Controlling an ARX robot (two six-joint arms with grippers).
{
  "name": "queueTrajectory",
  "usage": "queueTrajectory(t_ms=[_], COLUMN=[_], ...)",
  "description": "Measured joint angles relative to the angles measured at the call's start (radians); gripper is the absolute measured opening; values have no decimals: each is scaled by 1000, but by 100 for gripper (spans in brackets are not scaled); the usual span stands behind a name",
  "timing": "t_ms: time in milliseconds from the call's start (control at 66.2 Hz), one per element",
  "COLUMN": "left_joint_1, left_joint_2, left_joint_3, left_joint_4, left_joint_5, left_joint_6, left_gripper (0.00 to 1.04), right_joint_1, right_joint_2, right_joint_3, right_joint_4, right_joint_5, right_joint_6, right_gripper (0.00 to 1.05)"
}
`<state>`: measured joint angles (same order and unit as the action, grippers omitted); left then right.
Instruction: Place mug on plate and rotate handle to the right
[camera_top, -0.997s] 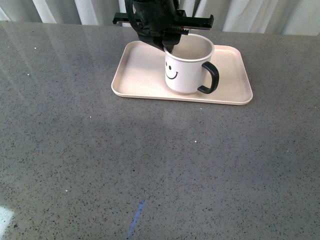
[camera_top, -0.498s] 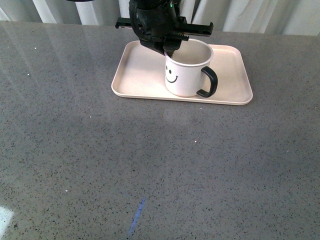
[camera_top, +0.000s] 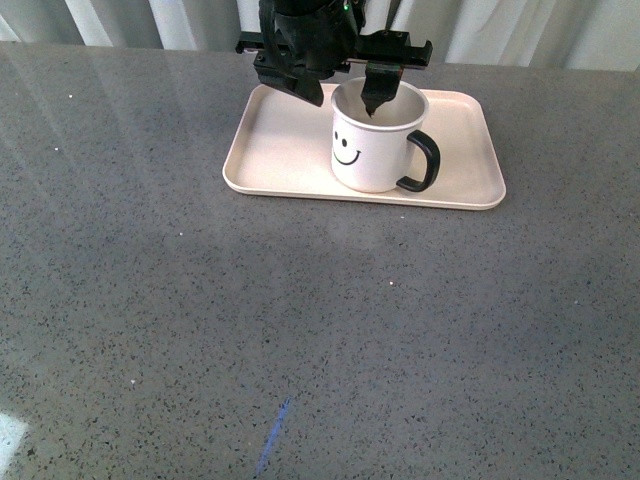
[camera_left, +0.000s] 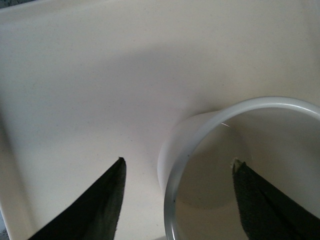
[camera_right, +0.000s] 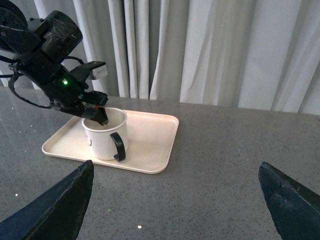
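The cream mug (camera_top: 372, 150) with a smiley face stands upright on the pale plate (camera_top: 280, 150), its black handle (camera_top: 423, 162) pointing right. My left gripper (camera_top: 343, 97) is open over the mug's rim, one finger inside the mug and one outside on its left. In the left wrist view the mug's rim (camera_left: 210, 131) lies between the open fingers (camera_left: 95, 210). My right gripper (camera_right: 175, 200) is open and empty above the table, away from the plate (camera_right: 150, 140) and the mug (camera_right: 106, 134).
The plate sits at the far side of a grey speckled table (camera_top: 300, 330). White curtains (camera_right: 210, 50) hang behind the table. A blue mark (camera_top: 272, 436) is on the table near the front edge.
The left gripper's jaws have opened, letting go of the mug's rim. The mug has hardly moved, its handle still to the right.
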<state>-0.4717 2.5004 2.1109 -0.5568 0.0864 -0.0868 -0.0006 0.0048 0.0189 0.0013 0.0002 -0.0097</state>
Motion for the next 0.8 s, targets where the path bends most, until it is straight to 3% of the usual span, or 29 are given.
queueTrajectory(t_ms=[166, 559, 634, 680, 801], left_joint_1=[-2, 35, 34, 45, 109], left_joint_2=[-135, -510, -564, -619, -764], left_joint_3=[-135, -587, -737, -890, -1191], left_joint_4=[90, 434, 728, 1000, 1371], left_joint_5=[-1, -51, -267, -406, -431], left_joint_6=[9, -29, 12, 40, 64], left_gripper=[97, 95, 85, 76, 54], right_joint_1=[0, 0, 0, 0, 0], right_joint_2=[0, 0, 0, 0, 0], right_joint_3=[0, 0, 0, 0, 0], right_joint_4=[0, 0, 0, 0, 0], right_joint_5=[0, 0, 0, 0, 0], right_joint_6=[0, 0, 0, 0, 0], right_gripper=[96, 96, 96, 96, 96])
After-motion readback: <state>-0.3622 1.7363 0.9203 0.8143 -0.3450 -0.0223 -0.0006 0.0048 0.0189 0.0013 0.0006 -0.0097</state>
